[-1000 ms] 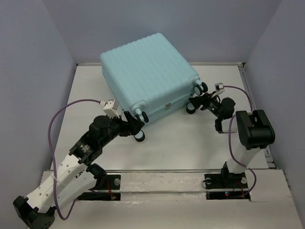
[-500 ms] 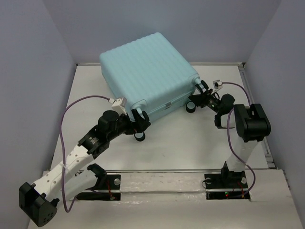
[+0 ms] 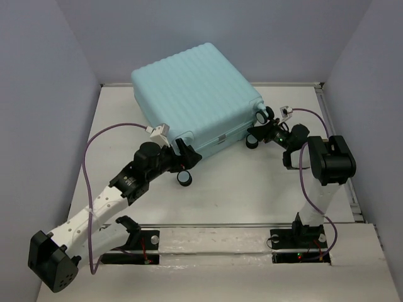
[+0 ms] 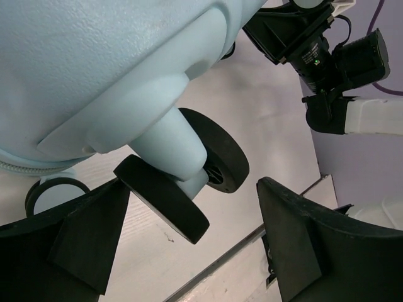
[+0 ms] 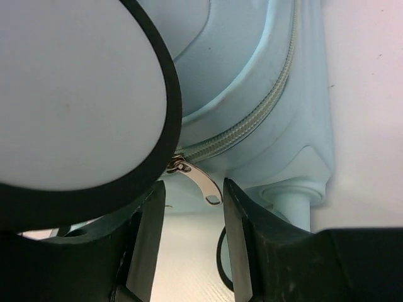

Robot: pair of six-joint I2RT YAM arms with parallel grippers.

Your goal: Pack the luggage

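The luggage [image 3: 195,94] is a pale aqua ribbed suitcase lying closed at the back of the table. My left gripper [image 3: 184,157] is at its near-left corner and stands open. In the left wrist view the fingers [image 4: 88,233] spread wide below a black caster wheel [image 4: 217,157], without touching it. My right gripper [image 3: 259,131] is at the near-right corner, by the wheels there. In the right wrist view its jaws are partly open around a silver zipper pull [image 5: 200,182], which hangs between them unclamped. A large white wheel [image 5: 69,94] fills the upper left of that view.
Grey walls close in the white table [image 3: 239,189] on the left, back and right. A metal rail [image 3: 220,225] runs along the front by the arm bases. Purple cables [image 3: 101,141] loop from each wrist. The right arm [image 4: 327,56] shows in the left wrist view.
My left arm has stretched forward and brought its gripper up to the suitcase's near-left corner. The right gripper has narrowed around the zipper pull. The suitcase has not moved.
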